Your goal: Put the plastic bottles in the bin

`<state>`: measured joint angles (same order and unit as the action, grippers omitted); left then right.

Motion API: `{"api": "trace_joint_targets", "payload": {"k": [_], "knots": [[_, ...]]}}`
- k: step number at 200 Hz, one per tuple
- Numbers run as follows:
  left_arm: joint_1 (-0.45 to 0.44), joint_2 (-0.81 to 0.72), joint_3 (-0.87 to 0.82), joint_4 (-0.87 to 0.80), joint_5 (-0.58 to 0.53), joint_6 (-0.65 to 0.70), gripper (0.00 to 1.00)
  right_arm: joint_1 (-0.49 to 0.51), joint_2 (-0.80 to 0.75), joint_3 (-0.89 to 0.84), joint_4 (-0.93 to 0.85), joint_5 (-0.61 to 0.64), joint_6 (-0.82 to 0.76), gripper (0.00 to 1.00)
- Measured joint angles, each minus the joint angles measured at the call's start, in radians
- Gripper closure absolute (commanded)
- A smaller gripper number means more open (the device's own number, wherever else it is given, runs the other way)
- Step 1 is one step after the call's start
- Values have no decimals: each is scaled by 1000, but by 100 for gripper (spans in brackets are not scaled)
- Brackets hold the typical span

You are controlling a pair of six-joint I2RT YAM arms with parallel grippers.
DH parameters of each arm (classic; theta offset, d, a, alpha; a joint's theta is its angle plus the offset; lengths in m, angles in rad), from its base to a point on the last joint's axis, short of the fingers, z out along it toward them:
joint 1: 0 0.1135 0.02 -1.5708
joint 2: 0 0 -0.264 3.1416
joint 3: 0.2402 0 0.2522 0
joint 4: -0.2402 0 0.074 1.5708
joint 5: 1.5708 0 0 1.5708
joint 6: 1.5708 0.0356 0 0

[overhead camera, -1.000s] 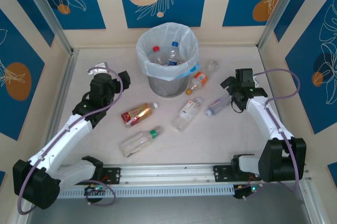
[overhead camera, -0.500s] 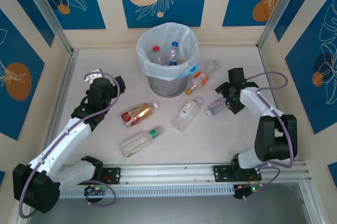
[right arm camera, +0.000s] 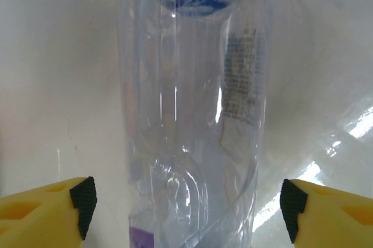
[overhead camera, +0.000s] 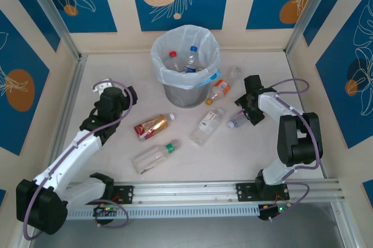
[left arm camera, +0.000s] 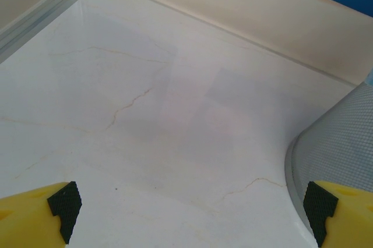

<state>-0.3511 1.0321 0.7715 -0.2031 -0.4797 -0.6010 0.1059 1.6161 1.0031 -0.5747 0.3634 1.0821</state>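
Now, from above, the bin [overhead camera: 185,64] stands at the back middle of the table [overhead camera: 262,155]. At least two plastic bottles [overhead camera: 189,59] are already inside it, one red cap and one blue cap showing. Others lie on the table: an orange-capped bottle [overhead camera: 218,91] just right of the bin, and a white-labelled bottle [overhead camera: 207,124], a red-labelled bottle [overhead camera: 152,126] and a green-capped bottle [overhead camera: 154,156] in front of it. A small clear bottle [overhead camera: 238,119] lies at the right gripper [overhead camera: 247,111].

That overhead view cannot settle how the right fingers stand. The right wrist camera can. There the small clear bottle [right arm camera: 192,114] lies lengthwise between the yellow fingers [right arm camera: 84,198], and table shows in the gap on each side. The fingers are spread and straddle the bottle without pinching it.

Overhead, the left gripper [overhead camera: 119,94] sits left of the bin, behind the red-labelled bottle. Its wrist camera adds what the top view lacks. The fingers [left arm camera: 64,201] are wide apart over bare table and hold nothing. The bin's grey mesh wall [left arm camera: 338,143] rises close beside the right-hand finger.
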Motion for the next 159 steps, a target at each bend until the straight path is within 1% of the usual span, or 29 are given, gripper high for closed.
{"api": "trace_joint_targets", "payload": {"k": [29,49,68,134,159], "knots": [[10,20,0,0,7,-3,1,0,40,10,6,4,10,22],[16,33,0,1,13,-4,1,0,73,23,10,4,10,29],[20,48,0,1,24,-7,1,0,92,29,15,3,10,33],[29,105,2,1,61,-21,1,0,99,26,61,-5,10,39],[31,107,4,2,69,-22,1,0,99,16,79,-5,10,44]]}}
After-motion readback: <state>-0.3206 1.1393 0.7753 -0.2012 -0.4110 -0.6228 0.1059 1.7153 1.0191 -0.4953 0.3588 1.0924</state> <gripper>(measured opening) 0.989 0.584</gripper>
